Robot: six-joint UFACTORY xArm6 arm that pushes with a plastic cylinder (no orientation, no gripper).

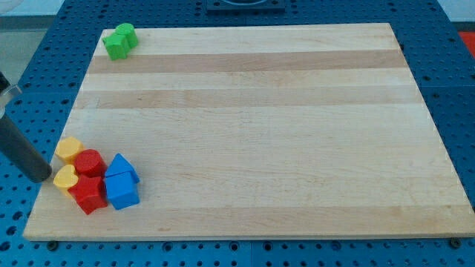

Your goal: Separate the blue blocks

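Observation:
Two blue blocks touch each other at the board's lower left: a triangular one (121,167) above a squarish one (122,190). They sit against the right side of a cluster of two red blocks (89,162) (88,193) and two yellow blocks (69,149) (64,178). My tip (44,179) is at the board's left edge, just left of the lower yellow block, with the cluster between it and the blue blocks.
Two green blocks (119,40) lie together at the board's top left corner. The wooden board (252,133) rests on a blue perforated table, with its left edge right by my rod.

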